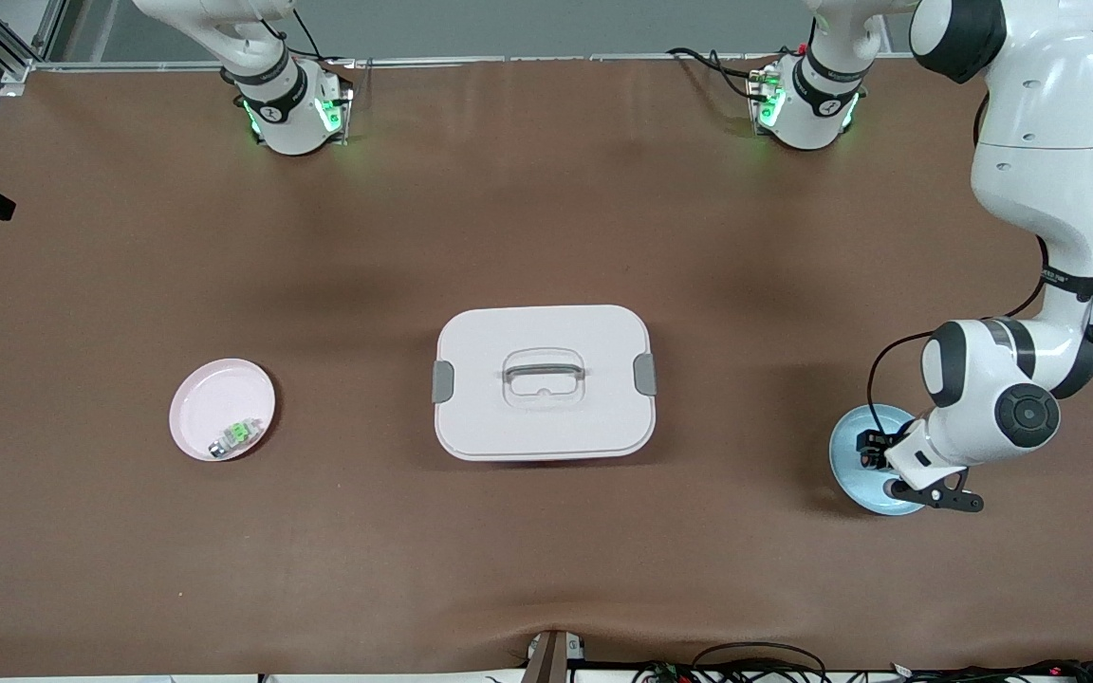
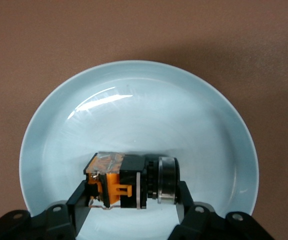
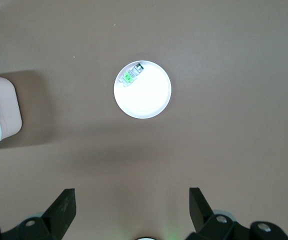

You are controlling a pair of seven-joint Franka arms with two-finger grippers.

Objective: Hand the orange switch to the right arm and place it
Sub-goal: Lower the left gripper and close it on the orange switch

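The orange switch (image 2: 126, 182), a small black block with orange parts and a round silver-rimmed cap, lies on its side in the light blue plate (image 2: 134, 100) at the left arm's end of the table. My left gripper (image 2: 134, 191) is down in that plate (image 1: 845, 467), its fingers closed against both ends of the switch. In the front view the left gripper (image 1: 869, 452) hides most of the switch. My right gripper (image 3: 132, 200) is open and empty, high over the table, and only partly in the front view, at its left edge.
A pink plate (image 1: 214, 398) holding a small silver-and-green switch (image 1: 235, 434) sits toward the right arm's end; both show in the right wrist view (image 3: 149, 100). A white lidded box (image 1: 509, 327) with a handle stands mid-table.
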